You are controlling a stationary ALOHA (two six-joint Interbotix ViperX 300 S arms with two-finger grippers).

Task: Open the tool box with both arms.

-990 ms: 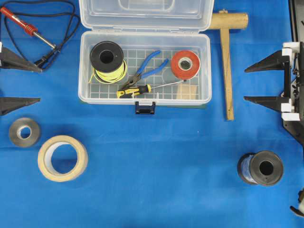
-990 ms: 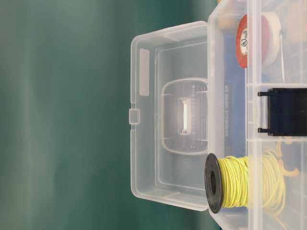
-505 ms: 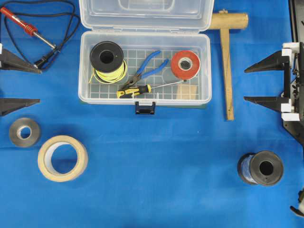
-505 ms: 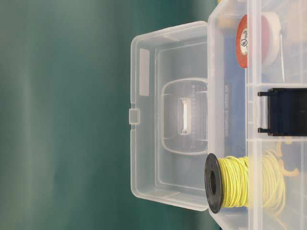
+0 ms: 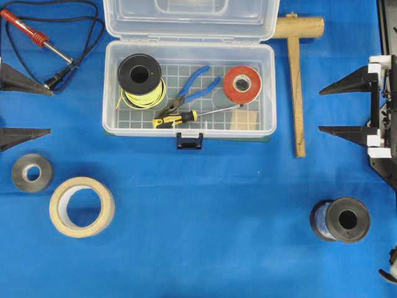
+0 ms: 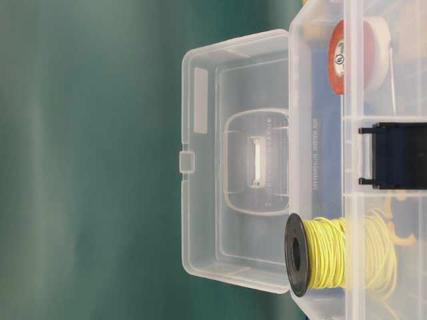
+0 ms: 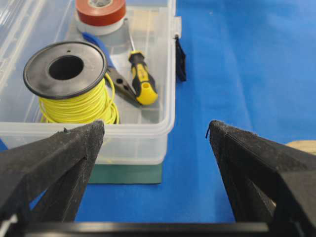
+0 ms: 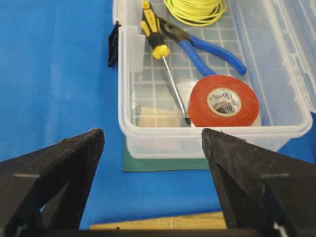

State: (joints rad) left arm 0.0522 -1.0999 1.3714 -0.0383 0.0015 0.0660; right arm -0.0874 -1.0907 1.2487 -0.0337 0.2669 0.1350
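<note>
The tool box [image 5: 189, 87] sits at the far middle of the blue bench [image 5: 205, 217], lid swung fully back — yellow wire spool [image 5: 140, 79], pliers [image 5: 191, 89] and red tape [image 5: 242, 84] inside. The left gripper [image 5: 18, 104] and right gripper [image 5: 347, 108] flank it, well apart, fingers spread wide and empty.

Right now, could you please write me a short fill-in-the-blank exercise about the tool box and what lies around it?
1. The lid of the tool box is ____.
2. The spool inside the box holds wire of ____ colour.
3. Both the left hand and the right hand are open and hold ____.
4. The roll of tape inside the box is ____.

Missing words: open; yellow; nothing; red
</note>
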